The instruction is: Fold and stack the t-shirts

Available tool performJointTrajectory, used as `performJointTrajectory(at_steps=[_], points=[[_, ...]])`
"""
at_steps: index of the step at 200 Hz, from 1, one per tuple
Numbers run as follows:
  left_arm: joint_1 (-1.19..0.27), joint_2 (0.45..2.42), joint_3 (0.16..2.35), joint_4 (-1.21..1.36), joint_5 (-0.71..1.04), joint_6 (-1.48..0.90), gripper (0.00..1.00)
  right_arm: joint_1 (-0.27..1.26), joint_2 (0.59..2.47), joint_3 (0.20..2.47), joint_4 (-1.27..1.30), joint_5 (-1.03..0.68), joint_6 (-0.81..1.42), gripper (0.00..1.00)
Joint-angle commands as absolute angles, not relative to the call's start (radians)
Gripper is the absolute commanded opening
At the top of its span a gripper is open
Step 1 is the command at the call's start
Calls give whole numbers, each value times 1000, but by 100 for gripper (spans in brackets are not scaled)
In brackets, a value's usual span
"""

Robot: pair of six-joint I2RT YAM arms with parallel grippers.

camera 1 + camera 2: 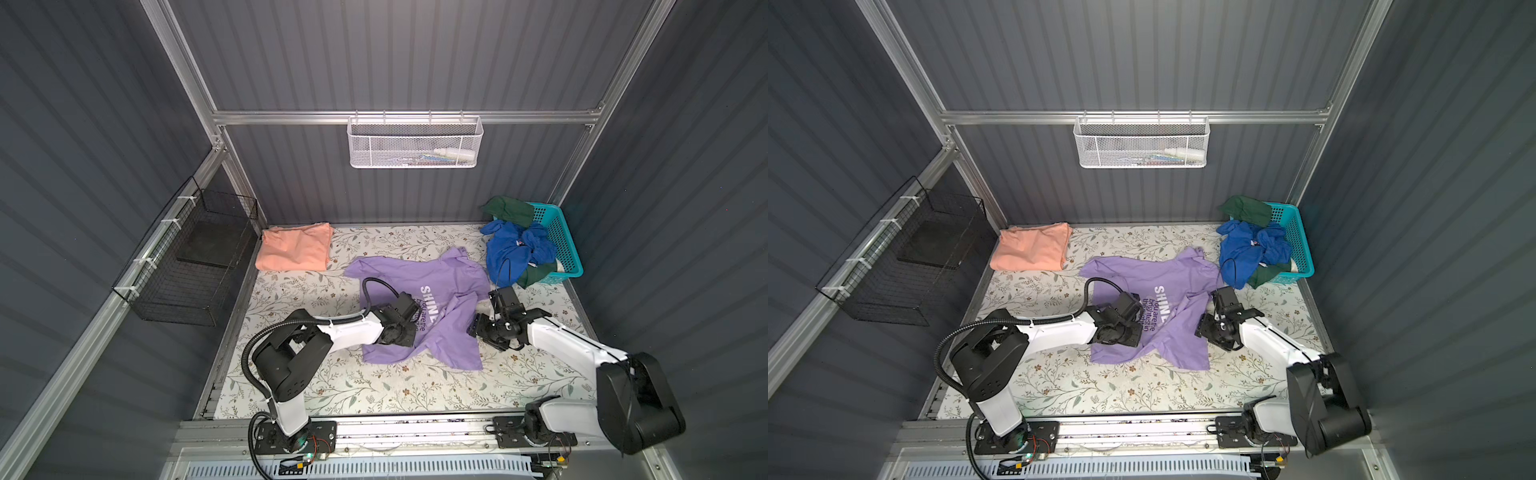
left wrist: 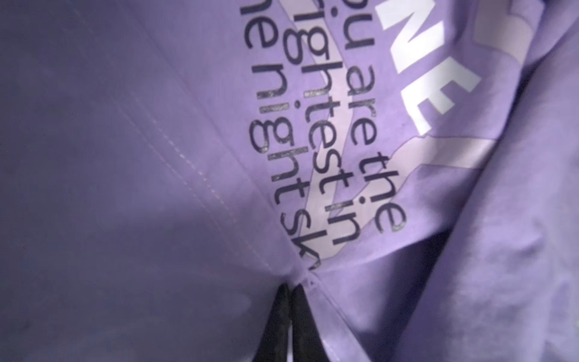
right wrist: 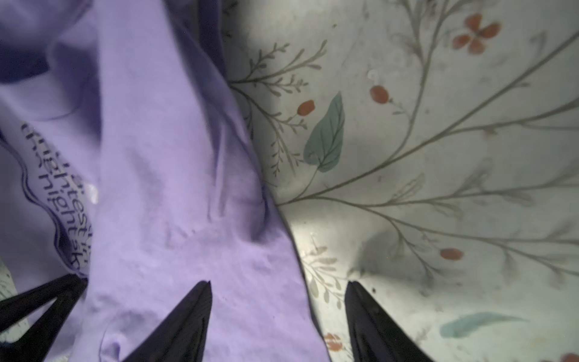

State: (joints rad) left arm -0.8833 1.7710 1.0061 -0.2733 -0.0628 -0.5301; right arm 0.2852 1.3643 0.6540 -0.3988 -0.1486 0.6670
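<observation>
Two left fingers [image 2: 277,322] clamp a seam of the lavender t-shirt [image 1: 419,274]; right fingers [image 3: 183,322], spread, straddle its edge.

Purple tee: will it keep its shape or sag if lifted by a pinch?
Likely floppy: the purple tee lies creased and folded over itself. Probably light: thin cloth puckers where the left gripper pinches it. Pushed, it may bunch, not slide, given those wrinkles.

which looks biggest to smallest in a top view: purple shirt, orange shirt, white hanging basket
1. purple shirt, spread out on the table
2. white hanging basket, though it hangs higher and nearer the camera, so it may only look this big
3. orange shirt, folded
</observation>
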Motion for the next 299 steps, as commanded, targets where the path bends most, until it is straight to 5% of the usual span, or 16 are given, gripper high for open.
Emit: performJointTrajectory(at_steps=[1,44,74,151,197,239,299], points=[[-888,1726,985,-368,-137,-596,3,291,1446,707,-332,-172,658,58],[-877,1598,959,-409,-218,-609,0,292,1499,727,-311,-164,667,16],[-801,1521,919,-405,-187,-606,0,293,1481,723,-321,-147,668,0],[-523,1095,792,-487,-302,-640,0,326,1290,769,-539,-42,656,0],[-312,1398,1134,-371,-115,-496,0,320,1475,1218,-551,6,518,0],[-191,1587,1673,-502,-11,-419,0,276,1691,1935,-899,172,411,0],[-200,1054,694,-294,1,-673,0,334,1136,957,-707,146,654,0]])
